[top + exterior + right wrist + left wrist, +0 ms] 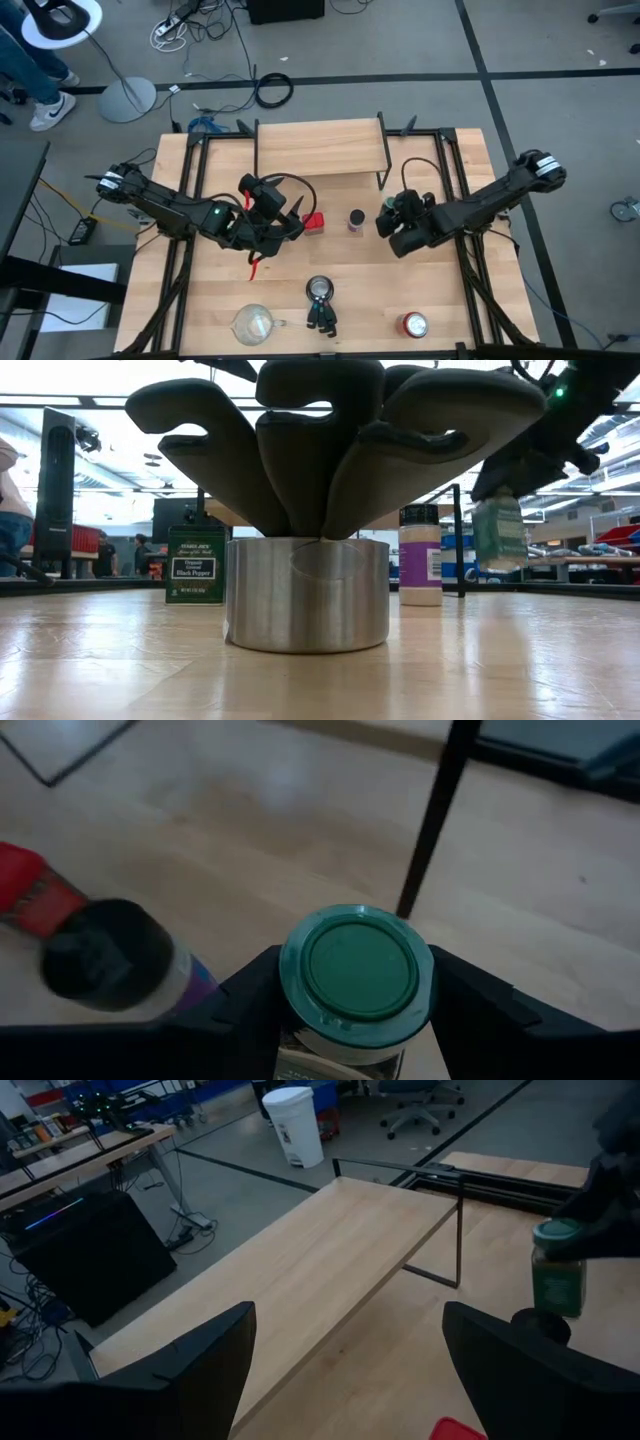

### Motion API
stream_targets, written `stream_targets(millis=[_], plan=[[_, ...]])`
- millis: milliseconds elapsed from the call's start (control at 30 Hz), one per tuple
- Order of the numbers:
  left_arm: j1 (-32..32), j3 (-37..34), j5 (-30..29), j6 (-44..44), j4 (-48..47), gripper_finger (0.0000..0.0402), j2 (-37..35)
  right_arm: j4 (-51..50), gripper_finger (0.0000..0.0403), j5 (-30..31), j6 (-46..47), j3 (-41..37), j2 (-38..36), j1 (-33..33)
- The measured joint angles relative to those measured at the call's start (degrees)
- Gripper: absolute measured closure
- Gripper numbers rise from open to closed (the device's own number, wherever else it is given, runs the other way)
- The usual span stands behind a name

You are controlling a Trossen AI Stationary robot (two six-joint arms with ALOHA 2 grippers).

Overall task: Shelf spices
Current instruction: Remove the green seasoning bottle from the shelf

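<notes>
The shelf stands at the table's far middle on thin black legs, its board top bare. My right gripper is just right of the purple-labelled jar and is shut on the green-lidded jar, which hangs above the table. The red tin stands left of the purple jar. My left gripper hovers by the red tin, open and holding nothing. The olive tin stands on the table in the low view; my left arm hides it in the high view. My right gripper pinches the green jar between its two fingers, one on each side just under the green lid. The fingers come slanting down from the table's right side. The jar hangs roughly upright, lid up, its bottom clear of the table.
A metal cup holding a dark splayed object stands near the front middle. A clear glass cup is at the front left, a round silver-topped red can at the front right. The shelf's black leg stands just beyond the green jar.
</notes>
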Motion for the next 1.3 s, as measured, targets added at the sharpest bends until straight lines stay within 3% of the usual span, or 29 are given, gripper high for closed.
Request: stream_targets(millis=[333,667,1000,1300], plan=[[0.00,0.00,-0.02,1.61,-0.28,0.0076,0.00,-4.29,0.0198,1.10,15.75,0.00,10.26,3.56],[0.11,0.00,-0.04,4.60,-0.02,0.0076,0.00,-6.17,0.0198,3.57,25.10,0.00,12.79,8.36],[0.50,0.00,-0.37,7.90,-0.10,0.0076,0.00,-7.34,0.0068,2.11,24.99,0.28,12.72,8.12],[2.83,0.00,-0.48,10.75,0.07,0.0076,0.00,-10.88,0.0064,3.52,21.25,4.08,10.22,7.84]])
